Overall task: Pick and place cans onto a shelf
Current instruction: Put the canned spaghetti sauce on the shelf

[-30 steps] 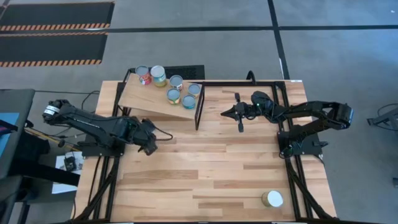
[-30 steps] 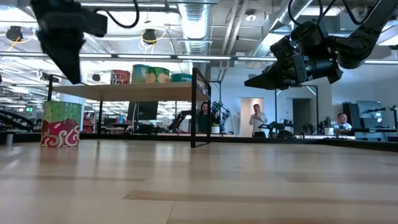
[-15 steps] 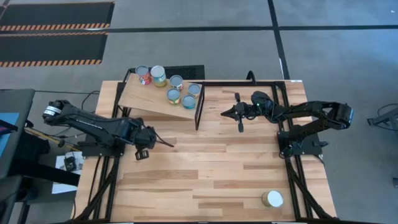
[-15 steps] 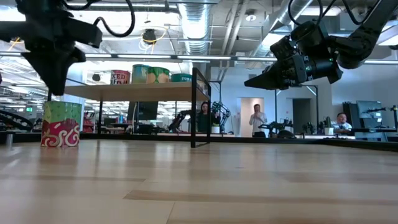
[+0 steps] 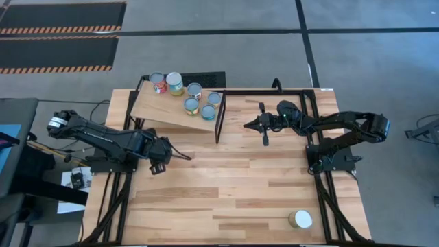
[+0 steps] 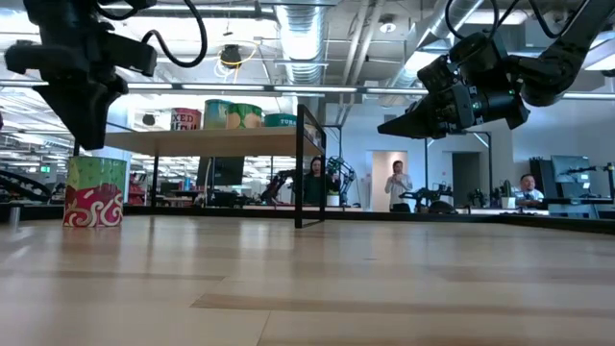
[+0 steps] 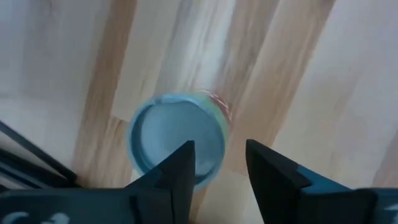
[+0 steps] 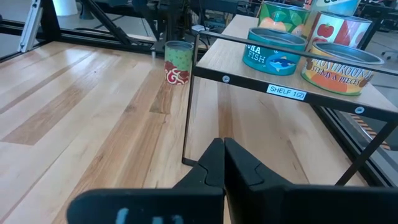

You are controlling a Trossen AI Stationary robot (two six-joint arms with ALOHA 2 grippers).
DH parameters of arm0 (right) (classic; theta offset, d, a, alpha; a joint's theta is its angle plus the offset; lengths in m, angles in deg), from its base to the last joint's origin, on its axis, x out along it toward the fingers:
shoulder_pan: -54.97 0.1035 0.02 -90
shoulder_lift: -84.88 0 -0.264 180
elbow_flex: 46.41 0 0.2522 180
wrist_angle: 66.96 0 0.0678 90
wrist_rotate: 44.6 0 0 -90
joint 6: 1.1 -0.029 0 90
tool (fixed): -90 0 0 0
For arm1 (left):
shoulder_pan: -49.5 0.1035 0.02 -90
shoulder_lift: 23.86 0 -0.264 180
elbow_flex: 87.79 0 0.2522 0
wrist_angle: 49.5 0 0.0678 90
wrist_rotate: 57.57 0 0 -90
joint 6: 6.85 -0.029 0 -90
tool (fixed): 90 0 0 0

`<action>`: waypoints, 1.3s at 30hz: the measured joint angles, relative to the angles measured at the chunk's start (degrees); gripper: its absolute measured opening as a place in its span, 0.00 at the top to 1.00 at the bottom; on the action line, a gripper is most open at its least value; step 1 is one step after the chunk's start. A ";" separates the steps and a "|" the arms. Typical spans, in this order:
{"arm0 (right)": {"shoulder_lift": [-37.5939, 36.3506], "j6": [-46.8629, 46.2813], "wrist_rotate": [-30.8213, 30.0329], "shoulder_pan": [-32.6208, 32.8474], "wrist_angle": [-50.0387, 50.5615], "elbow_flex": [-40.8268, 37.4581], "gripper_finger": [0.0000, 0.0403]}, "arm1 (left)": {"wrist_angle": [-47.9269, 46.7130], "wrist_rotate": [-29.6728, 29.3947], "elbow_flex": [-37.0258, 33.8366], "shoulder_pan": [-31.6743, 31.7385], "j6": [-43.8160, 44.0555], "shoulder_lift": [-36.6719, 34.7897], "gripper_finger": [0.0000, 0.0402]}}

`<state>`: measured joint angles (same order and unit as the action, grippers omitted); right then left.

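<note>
A green-and-red can (image 6: 94,192) with a pale blue-grey top (image 7: 177,144) stands upright on the tabletop at the left, near the shelf's left end. My left gripper (image 7: 219,152) hangs above it, pointing down, open and clear of it; in the high view this gripper (image 5: 159,165) hides the can. The sloping light-wood shelf (image 5: 161,106) at the far left carries several cans (image 5: 191,105). My right gripper (image 5: 250,125) hovers shut and empty to the right of the shelf, pointing at it. A cream-topped can (image 5: 300,219) stands at the near right.
The shelf's black frame post (image 5: 219,116) stands between my right gripper and the shelf board. A black rail (image 5: 288,91) runs along the table's far right edge. Bare planks (image 5: 226,185) fill the middle of the table. People stand in the room behind (image 6: 396,185).
My left gripper has rolled about its own pointing line and sunk a little toward the green-and-red can. The can and my right gripper have kept still.
</note>
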<state>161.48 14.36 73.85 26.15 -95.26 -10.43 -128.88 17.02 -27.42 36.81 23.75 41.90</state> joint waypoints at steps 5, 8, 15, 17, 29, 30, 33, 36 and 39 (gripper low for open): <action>0.00 -0.02 0.00 0.01 0.00 0.00 0.96 | 0.69 -0.69 0.00 0.04 -0.27 0.00 0.69; 0.00 -0.02 0.00 0.00 0.02 0.00 0.96 | 1.15 -0.38 0.00 0.04 -1.59 0.00 0.70; 0.00 -0.02 0.02 0.02 0.02 0.00 0.96 | 0.36 -0.44 0.00 0.04 -6.05 2.42 0.71; 0.00 -0.02 0.00 0.01 0.02 0.00 0.96 | 0.40 -0.46 0.00 0.04 -7.64 4.45 0.71; 0.00 -0.01 0.00 0.00 0.02 -0.01 0.96 | 1.46 3.09 0.28 1.45 -2.36 8.45 0.93; 0.00 -0.02 0.00 0.02 0.02 -0.02 0.96 | 1.62 3.76 0.41 1.79 -0.75 8.13 0.96; 0.00 -0.02 0.00 0.00 0.02 -0.01 0.97 | 2.18 5.86 1.81 2.61 3.32 7.64 0.98; 0.00 -0.02 0.00 0.01 0.02 -0.02 0.97 | 2.42 7.95 5.52 3.49 5.98 6.46 0.99; 0.00 -0.02 0.00 0.00 0.02 -0.02 0.96 | 2.20 9.68 10.67 3.54 6.35 5.24 0.99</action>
<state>161.48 14.34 73.85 26.15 -95.24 -10.45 -126.68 26.70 -16.75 40.35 30.10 47.13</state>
